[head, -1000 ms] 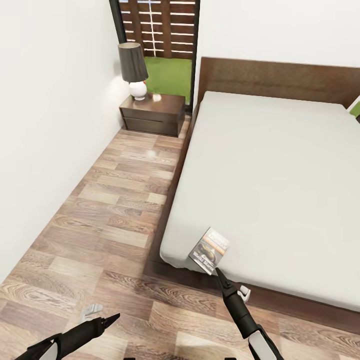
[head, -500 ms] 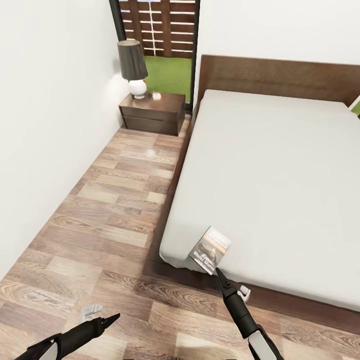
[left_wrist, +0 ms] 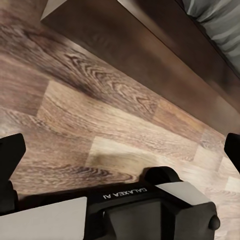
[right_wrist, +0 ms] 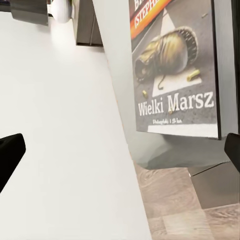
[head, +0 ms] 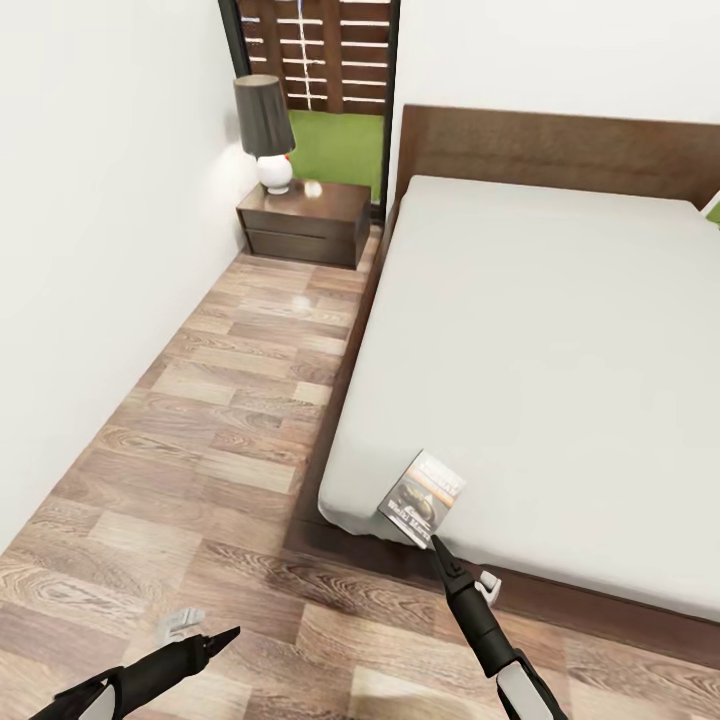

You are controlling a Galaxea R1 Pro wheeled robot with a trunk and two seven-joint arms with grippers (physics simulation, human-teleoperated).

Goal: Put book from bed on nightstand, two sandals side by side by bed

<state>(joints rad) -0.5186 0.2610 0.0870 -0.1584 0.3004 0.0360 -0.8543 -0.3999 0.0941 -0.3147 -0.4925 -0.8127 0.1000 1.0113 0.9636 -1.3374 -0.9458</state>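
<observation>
From the head, the book (head: 422, 497) lies at the near left corner of the bed (head: 560, 340), partly overhanging the mattress edge, with the right gripper (head: 437, 544) just short of its near edge; the left gripper (head: 232, 632) hangs low over the floor (head: 200, 420), and here I cannot tell how wide either one stands. The nightstand (head: 303, 223) sits far off by the window, with a lamp (head: 264, 130) on it. A push on that overhanging edge could probably slide the book away or tip it to the floor. The left wrist camera adds the bed frame (left_wrist: 150, 55) close by, with the left fingers spread wide and empty. The right wrist camera shows what the head misses: the cover (right_wrist: 175, 65) up close, fingers wide apart, nothing held.
</observation>
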